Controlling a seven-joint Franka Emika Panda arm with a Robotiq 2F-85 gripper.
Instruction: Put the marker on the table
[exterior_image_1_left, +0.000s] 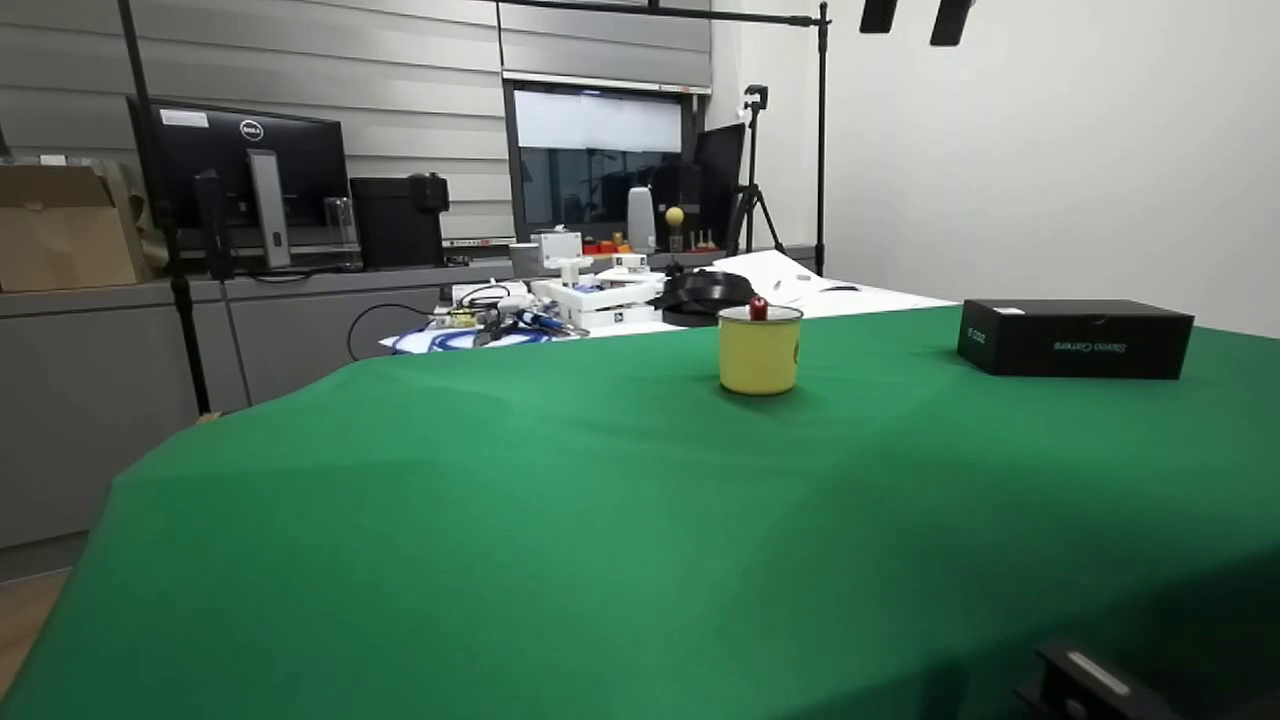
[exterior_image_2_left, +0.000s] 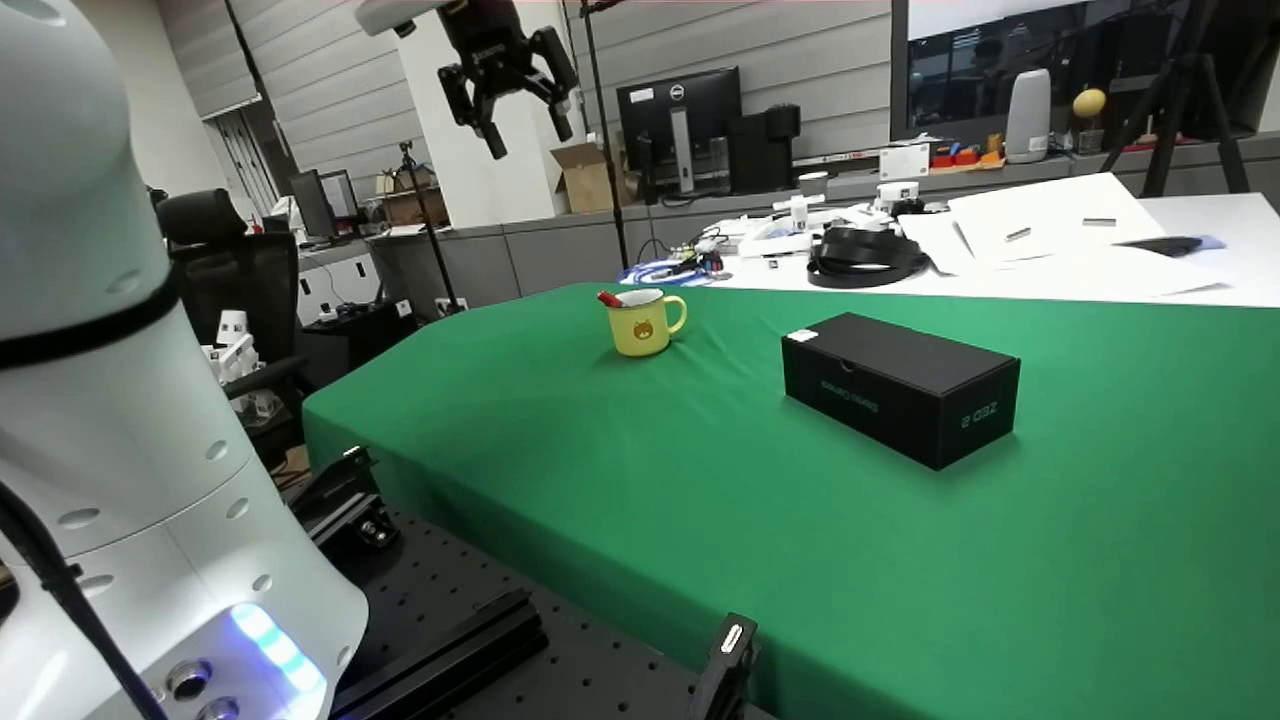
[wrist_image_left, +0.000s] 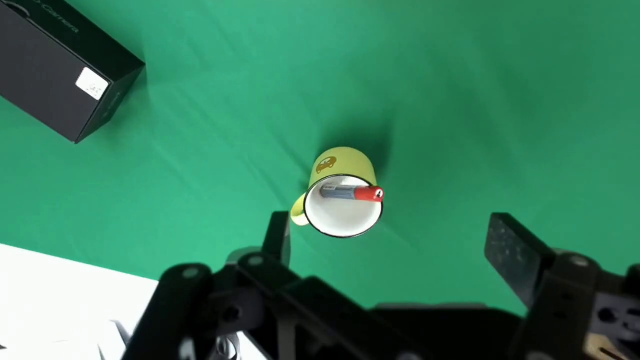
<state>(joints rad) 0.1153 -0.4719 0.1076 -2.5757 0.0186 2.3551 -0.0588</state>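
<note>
The fingers (wrist_image_left: 515, 252) hang high over the green-topped counter (exterior_image_2_left: 700, 480), spread wide, with a broad gap from one tip to the other. Well below them a yellow cup (wrist_image_left: 347, 162) stands upright on the counter, and that is where I find the marker (wrist_image_left: 352, 193): leaning in the cup, far beneath the fingers and well apart from both. Its red cap pokes out past the rim, while the grey barrel shows within the white interior.

Looking down past the fingers in the wrist view, I see the cup appear between the two, though much lower, nearer the finger on that view's left, its handle turned to that same side; the red cap points towards the side of the opposite finger. In both exterior views the red end shows above the rim, a good way under the fingers.

Farther from the fingers than the cup, up in the wrist view's left corner, a black box (exterior_image_2_left: 890, 390) lies on the counter, lettered Stereo Camera. A white worktop (wrist_image_left: 60, 295) shows beside the left-hand finger in that same view. In an exterior view the arm (exterior_image_2_left: 120, 420) rises white from its base, lower than the fingers, a strip of light glowing on it.
</note>
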